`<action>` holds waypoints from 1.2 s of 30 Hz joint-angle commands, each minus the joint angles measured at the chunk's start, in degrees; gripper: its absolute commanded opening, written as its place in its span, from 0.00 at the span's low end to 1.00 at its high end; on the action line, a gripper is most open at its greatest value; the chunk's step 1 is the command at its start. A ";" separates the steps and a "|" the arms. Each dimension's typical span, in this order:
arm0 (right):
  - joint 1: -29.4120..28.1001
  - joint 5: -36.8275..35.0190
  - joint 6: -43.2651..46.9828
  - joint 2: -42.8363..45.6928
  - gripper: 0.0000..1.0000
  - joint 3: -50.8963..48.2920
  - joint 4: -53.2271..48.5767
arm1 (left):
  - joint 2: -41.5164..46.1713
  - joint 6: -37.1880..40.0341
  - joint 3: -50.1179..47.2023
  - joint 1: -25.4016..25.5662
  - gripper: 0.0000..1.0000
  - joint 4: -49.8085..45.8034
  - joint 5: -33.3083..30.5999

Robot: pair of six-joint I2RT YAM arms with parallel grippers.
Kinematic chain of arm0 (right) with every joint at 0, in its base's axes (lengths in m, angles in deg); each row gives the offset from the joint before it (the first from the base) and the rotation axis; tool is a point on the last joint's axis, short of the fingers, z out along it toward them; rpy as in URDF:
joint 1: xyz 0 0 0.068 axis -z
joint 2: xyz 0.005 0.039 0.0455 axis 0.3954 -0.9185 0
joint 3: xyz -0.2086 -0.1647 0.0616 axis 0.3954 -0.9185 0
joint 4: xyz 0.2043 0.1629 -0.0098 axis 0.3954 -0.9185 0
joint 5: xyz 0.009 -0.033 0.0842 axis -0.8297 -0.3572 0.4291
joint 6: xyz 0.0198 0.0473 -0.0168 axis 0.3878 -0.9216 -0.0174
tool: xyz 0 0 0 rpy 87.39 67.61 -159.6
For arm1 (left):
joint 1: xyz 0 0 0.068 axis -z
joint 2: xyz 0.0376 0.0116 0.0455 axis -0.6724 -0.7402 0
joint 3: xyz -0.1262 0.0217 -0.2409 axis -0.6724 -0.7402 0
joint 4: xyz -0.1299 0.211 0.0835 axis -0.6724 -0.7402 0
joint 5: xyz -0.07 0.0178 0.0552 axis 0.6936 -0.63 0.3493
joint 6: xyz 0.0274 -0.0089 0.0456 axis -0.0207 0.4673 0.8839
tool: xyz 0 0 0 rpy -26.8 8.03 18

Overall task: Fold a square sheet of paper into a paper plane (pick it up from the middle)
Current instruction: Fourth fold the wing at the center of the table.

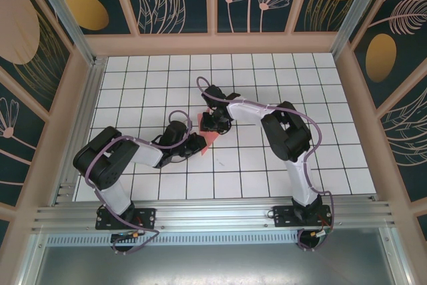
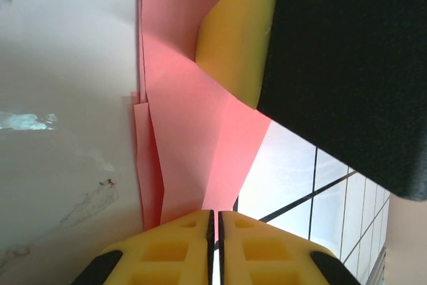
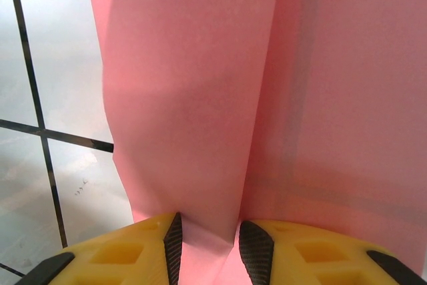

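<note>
Our left fingers [image 2: 167,251] were clamped on the creased salmon-pink paper [image 2: 187,131]; our right fingers [image 3: 120,255] straddled a fold, grip unclear. We judged that matching edges before pressing mattered most.

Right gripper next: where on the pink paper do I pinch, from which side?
Pinch the pink paper at its lengthwise fold, from the near end where the right gripper straddles it: the fold runs between the open jaws, likely the stiffest part.
</note>
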 commanded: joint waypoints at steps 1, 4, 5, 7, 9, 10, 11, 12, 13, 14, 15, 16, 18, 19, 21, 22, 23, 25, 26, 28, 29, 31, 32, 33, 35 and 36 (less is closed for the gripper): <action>0.89 -5.03 -0.95 -11.36 0.37 -5.69 -2.48 | 0.50 1.50 0.18 0.32 0.09 -6.61 -1.43; 1.08 -3.48 -0.37 -10.41 0.37 -4.82 -2.33 | 0.48 2.92 1.97 0.41 0.06 -12.31 -3.28; 1.25 -2.52 -0.16 -9.49 0.37 -4.52 -1.93 | 0.27 3.39 2.62 0.38 0.05 -14.42 -4.08; 1.70 -0.85 0.09 -7.30 0.37 -3.38 -1.50 | -0.28 3.87 3.39 0.43 0.03 -17.06 -5.01; 2.21 0.78 0.41 -4.60 0.38 -2.33 -0.72 | -0.98 3.95 3.64 0.39 0.01 -18.58 -5.35; 2.60 2.30 0.67 -3.07 0.38 -2.04 0.12 | -1.26 3.85 3.75 0.40 0.01 -19.19 -5.55; 3.04 4.03 0.95 -1.59 0.39 -1.95 1.25 | -1.59 3.65 3.72 0.40 0.00 -19.50 -5.73; 3.47 5.35 1.05 -0.37 0.40 -1.90 2.24 | -1.78 3.51 3.69 0.39 0.00 -19.76 -5.84; 4.05 7.08 1.28 1.19 0.40 -2.11 3.61 | -1.87 3.30 3.52 0.39 0.00 -19.71 -5.93; 4.53 8.77 1.63 2.84 0.41 -2.66 5.21 | -1.83 3.13 3.29 0.43 0.00 -19.56 -6.00; 5.06 9.98 1.68 4.24 0.42 -3.42 6.56 | -1.96 2.95 3.14 0.42 0.00 -19.54 -6.10; 5.82 11.58 1.75 6.03 0.42 -4.83 8.62 | -1.96 2.72 2.94 0.41 0.00 -19.39 -6.15; 7.39 14.81 1.86 9.15 0.42 -8.74 13.11 | -2.05 2.20 2.27 0.42 0.00 -18.51 -5.98; 8.08 15.78 1.86 10.53 0.42 -10.88 15.36 | -2.12 1.93 2.00 0.38 0.00 -18.10 -5.89; 9.12 17.50 2.92 12.35 0.41 -14.39 17.97 | -2.29 1.43 1.47 0.39 0.00 -17.00 -5.57; 9.26 18.58 3.60 13.00 0.39 -15.88 19.19 | -2.48 1.14 1.36 0.38 0.00 -16.66 -5.35; 9.26 19.53 4.24 13.37 0.38 -17.20 20.34 | -2.65 0.94 1.20 0.44 0.00 -16.29 -5.10; 9.18 22.30 4.80 13.32 0.34 -18.70 22.16 | -2.84 0.54 0.73 0.38 0.00 -15.30 -4.67; 8.99 23.71 4.78 13.01 0.32 -19.10 22.95 | -2.83 0.16 0.24 0.38 0.00 -14.43 -4.41; 8.65 25.41 4.54 12.33 0.29 -19.69 24.68 | -2.80 -0.36 -0.39 0.34 0.00 -13.72 -4.44; 8.44 25.77 4.42 11.74 0.27 -19.64 24.98 | -2.89 -0.40 -0.55 0.29 0.00 -13.41 -4.26; 7.99 26.61 4.40 10.58 0.24 -19.07 25.19 | -3.03 -0.47 -0.62 0.29 0.00 -13.14 -4.09; 7.66 26.76 4.56 9.96 0.22 -18.64 25.00 | -3.15 -0.49 -0.57 0.29 0.00 -12.77 -3.79; 7.57 26.85 4.65 9.40 0.20 -18.32 24.86 | -3.21 -0.52 -0.49 0.37 0.00 -12.66 -3.75; 7.20 26.94 4.67 8.23 0.19 -17.50 24.39 | -3.30 -0.32 -0.25 0.32 0.00 -12.61 -3.73; 7.11 27.12 4.82 7.74 0.18 -17.14 24.15 | -3.39 -0.32 -0.14 0.37 0.00 -12.72 -3.73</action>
